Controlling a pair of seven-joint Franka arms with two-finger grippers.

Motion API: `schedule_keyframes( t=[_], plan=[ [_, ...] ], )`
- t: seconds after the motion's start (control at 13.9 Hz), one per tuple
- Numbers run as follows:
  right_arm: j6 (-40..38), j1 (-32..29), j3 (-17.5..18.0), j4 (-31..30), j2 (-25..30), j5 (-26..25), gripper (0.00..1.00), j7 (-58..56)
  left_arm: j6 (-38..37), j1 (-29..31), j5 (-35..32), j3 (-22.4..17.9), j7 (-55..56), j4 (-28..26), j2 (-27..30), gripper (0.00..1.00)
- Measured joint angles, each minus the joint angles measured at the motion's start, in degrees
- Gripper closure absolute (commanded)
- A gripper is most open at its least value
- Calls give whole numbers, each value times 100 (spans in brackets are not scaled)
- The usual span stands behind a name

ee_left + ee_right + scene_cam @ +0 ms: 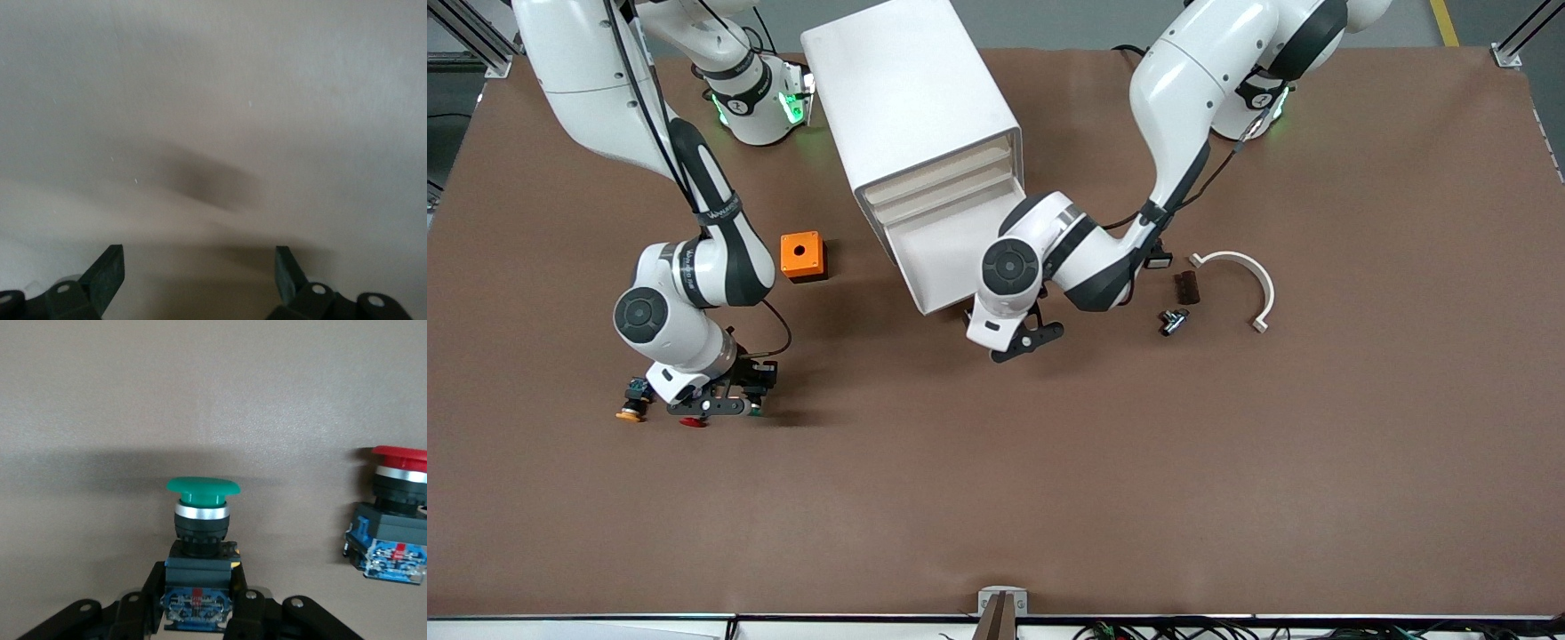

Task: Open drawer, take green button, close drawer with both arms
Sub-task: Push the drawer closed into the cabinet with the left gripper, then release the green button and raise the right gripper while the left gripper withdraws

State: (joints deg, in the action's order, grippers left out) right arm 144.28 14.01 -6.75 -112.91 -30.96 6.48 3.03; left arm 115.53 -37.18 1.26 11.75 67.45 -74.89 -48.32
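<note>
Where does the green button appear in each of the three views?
Front view: green button, only a sliver beside the right gripper.
Left wrist view: not in it.
Right wrist view: centre, held by its body between the fingers.
Shared landmark: the red button, beside it in both.

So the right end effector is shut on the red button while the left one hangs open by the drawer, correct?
Not quite. The right end effector is shut on the green button, as the right wrist view shows; the red button lies free beside it. The left end effector does hang open by the drawer.
</note>
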Motion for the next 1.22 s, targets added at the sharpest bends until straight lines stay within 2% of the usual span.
schedule_keyframes(
  t=[0.22,0.5,0.57,0.65,0.72,1.22],
  plan=[
    [29,0,1,3,-29,13,98,1,1,-98,-2,85,89,-115,0,1],
    [41,-1,1,35,-54,15,96,1,7,-109,-3,445,339,-197,0,1],
    [48,-1,1,52,-72,15,84,1,7,-110,-3,527,404,-205,0,1],
    [54,-2,1,80,-93,15,49,1,6,-111,7,605,489,-214,0,1],
    [56,-3,1,105,-110,16,0,1,6,-113,57,667,555,-222,0,1],
    [-49,-15,-2,379,-111,17,0,-3,7,-120,663,935,813,-337,-6,1]
  ],
)
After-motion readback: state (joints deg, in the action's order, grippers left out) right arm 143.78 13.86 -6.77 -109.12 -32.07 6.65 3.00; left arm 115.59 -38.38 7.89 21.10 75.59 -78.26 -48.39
